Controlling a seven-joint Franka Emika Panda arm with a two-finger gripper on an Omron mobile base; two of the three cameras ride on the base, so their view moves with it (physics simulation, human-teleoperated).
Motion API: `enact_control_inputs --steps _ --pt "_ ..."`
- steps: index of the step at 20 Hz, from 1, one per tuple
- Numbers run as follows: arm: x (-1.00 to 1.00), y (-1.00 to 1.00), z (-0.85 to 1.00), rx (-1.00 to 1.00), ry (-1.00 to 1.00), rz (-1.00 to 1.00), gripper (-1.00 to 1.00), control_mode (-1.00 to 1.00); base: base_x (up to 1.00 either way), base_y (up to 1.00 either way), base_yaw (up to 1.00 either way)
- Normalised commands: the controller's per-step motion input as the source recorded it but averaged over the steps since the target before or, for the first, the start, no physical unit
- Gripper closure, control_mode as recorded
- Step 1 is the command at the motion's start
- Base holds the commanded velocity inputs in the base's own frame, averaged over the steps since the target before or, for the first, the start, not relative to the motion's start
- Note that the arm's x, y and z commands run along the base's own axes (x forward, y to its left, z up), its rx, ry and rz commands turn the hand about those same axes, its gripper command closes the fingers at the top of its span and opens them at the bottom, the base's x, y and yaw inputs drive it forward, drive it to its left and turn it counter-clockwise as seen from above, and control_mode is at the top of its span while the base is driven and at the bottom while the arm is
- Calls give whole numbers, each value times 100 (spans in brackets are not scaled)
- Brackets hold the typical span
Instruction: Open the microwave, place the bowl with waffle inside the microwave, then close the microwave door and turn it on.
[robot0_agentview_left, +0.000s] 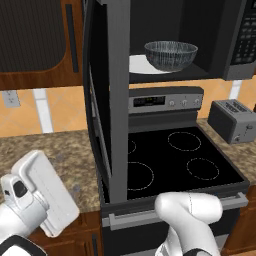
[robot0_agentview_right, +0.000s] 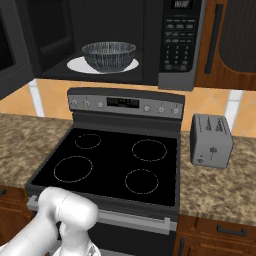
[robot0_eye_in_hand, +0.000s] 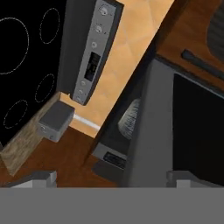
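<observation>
Left base view: the bowl sits inside the microwave on its white turntable plate, the microwave door swung wide open — edge-on above the stove. The arm folds low at the left, the hand facing the open door. The gripper — fingertips far apart, holding nothing. A toaster stands right of the stove.
</observation>
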Motion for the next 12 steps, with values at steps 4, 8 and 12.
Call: enact_control_inputs --steps 4,8,12 --pt "-8 -100 2 0 -7 -21 -100 -100 0 0 0" --pt "0 -100 13 1 -4 -19 -100 -100 0 0 0" --pt "0 -98 21 2 -2 -18 -100 -100 0 0 0"
